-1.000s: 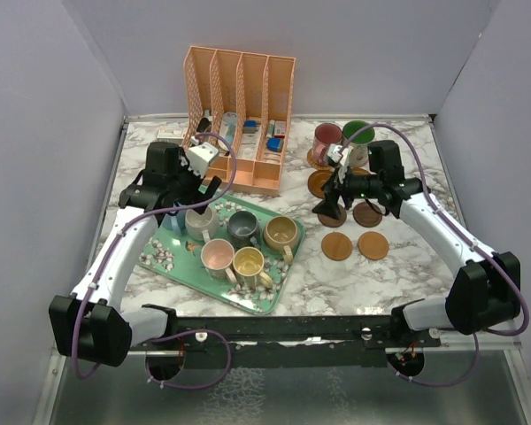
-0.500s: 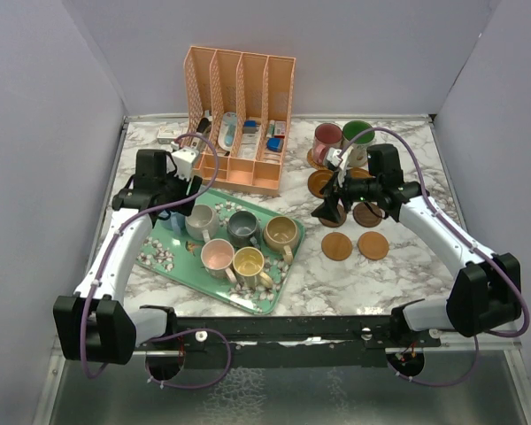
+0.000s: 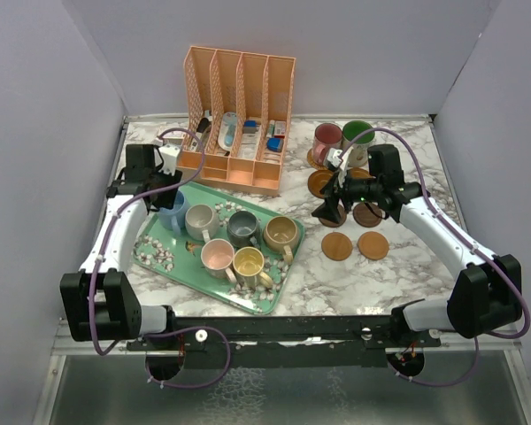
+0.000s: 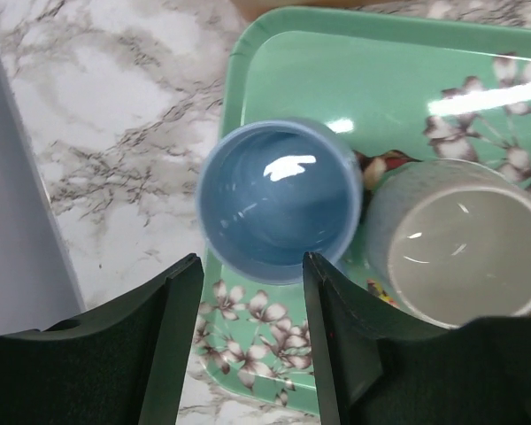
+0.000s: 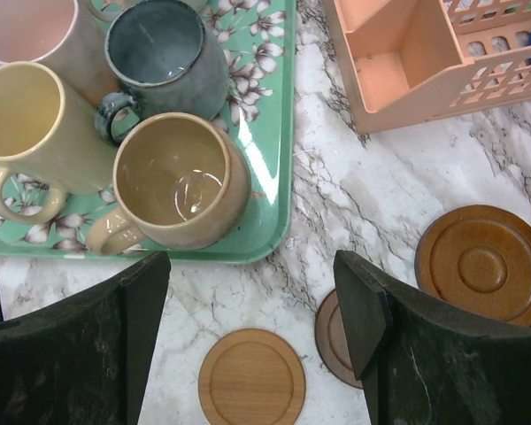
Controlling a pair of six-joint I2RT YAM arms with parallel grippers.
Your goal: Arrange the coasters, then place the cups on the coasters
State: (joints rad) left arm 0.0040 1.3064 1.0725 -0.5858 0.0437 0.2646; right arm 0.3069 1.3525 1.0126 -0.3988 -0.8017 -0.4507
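Observation:
Six cups stand on the green floral tray [image 3: 182, 266]: blue [image 3: 173, 215], cream [image 3: 200, 221], grey-blue [image 3: 243, 228], tan [image 3: 281, 233], pink [image 3: 218, 255] and yellow [image 3: 248, 263]. My left gripper [image 3: 163, 188] hovers open at the tray's left corner. The blue cup [image 4: 279, 199] lies just beyond its fingertips, nothing between them. A maroon cup [image 3: 327, 139] and a green cup [image 3: 357, 135] sit at the back right. My right gripper [image 3: 330, 210] hangs open over the coasters, above a light one [image 5: 252, 376] and a dark one [image 5: 336, 341]. More coasters [image 3: 373, 245] lie nearby.
A peach slotted organizer [image 3: 239, 119] holding small items stands at the back, just behind the tray. The left wall is close beside the left arm. Bare marble shows between the tray's right edge [image 5: 279, 159] and the coasters.
The left arm has swung down and to the left, from over the cream cup to the blue cup's corner, and its jaws have narrowed. The right arm has not moved.

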